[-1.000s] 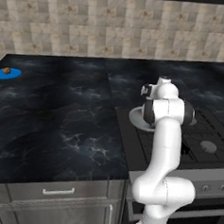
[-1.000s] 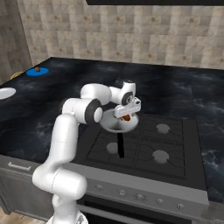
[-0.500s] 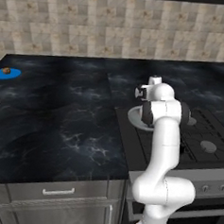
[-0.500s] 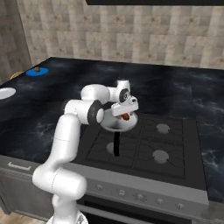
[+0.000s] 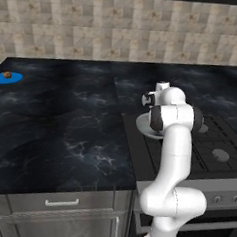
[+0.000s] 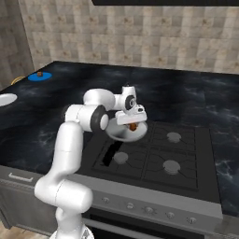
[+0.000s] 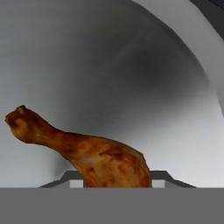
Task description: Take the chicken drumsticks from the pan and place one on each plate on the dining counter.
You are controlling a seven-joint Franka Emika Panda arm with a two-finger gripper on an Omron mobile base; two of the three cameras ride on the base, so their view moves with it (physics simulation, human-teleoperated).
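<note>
Hovering low inside the pan [image 7: 131, 65], my gripper [image 6: 133, 122] is closed on the thick end of the drumstick [image 7: 87, 153]. Its long axis runs sideways across my fingers. The empty white plate [image 6: 7, 99] lies far left along the surface [image 5: 65, 122].

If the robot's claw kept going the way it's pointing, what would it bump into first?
The gripper is already shut on the chicken drumstick. Going straight on, it would probably press that drumstick into the grey floor of the pan right behind it.
</note>
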